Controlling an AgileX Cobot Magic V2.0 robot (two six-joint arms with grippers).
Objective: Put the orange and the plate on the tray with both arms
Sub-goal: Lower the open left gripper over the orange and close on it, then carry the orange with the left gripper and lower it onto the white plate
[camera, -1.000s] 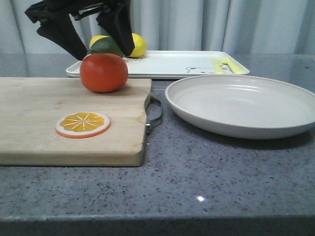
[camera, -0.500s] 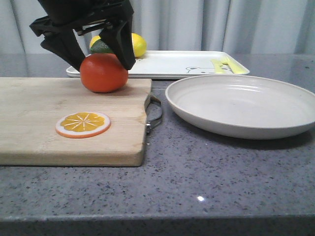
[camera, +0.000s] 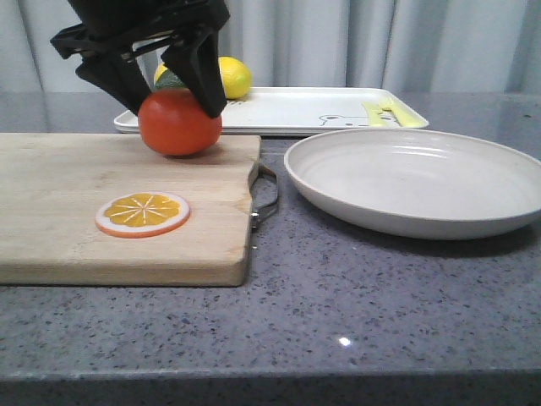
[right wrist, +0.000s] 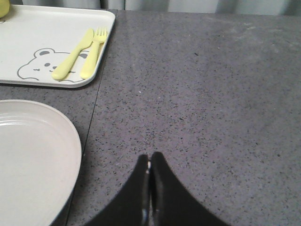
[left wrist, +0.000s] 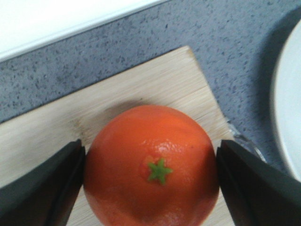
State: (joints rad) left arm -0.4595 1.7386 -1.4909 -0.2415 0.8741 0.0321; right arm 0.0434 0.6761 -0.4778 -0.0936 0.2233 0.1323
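Observation:
The glossy orange (camera: 180,127) sits at the back right of the wooden cutting board (camera: 76,194). My left gripper (camera: 176,108) comes down over it, with its two black fingers pressed against both sides. The left wrist view shows the orange (left wrist: 141,136), green stem up, held between the fingers of the left gripper (left wrist: 150,157). The off-white plate (camera: 414,182) lies on the counter to the right, also in the right wrist view (right wrist: 28,155). The white bear tray (camera: 296,106) lies at the back. My right gripper (right wrist: 150,157) is shut and empty over bare counter, beside the plate.
An orange slice disc (camera: 142,213) lies on the board. A lemon (camera: 234,76) and a green fruit (camera: 172,79) sit on the tray's left end. A yellow fork and knife (right wrist: 82,54) lie at its right end. The board's metal handle (camera: 269,193) points at the plate.
My left gripper has come down around the orange and its fingers have closed against it. The orange has shifted slightly up and to the right.

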